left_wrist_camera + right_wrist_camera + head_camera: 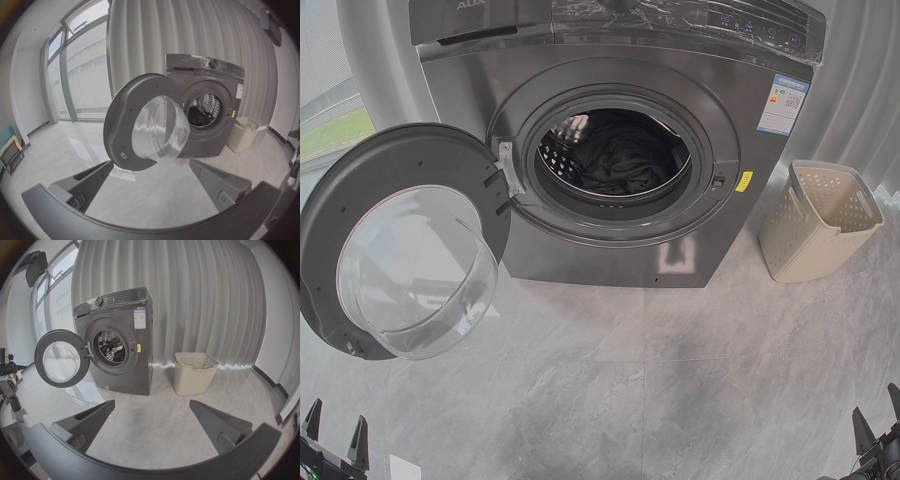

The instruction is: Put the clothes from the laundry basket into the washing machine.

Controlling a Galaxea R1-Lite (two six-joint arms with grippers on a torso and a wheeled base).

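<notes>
A grey front-loading washing machine [612, 162] stands ahead with its round door [400, 240] swung wide open to the left. Dark clothes [622, 159] lie inside the drum; they also show in the left wrist view as dark clothes [200, 118]. A beige perforated laundry basket [822, 219] sits on the floor to the right of the machine, with nothing visible in it in the right wrist view [194, 372]. My left gripper [334, 428] is low at the near left, open and holding nothing. My right gripper [878, 415] is low at the near right, open and holding nothing.
Grey tiled floor [644, 375] spreads between me and the machine. The open door juts out over the floor on the left. White pleated curtains [203, 302] hang behind the machine, and tall windows [84, 68] lie to the left.
</notes>
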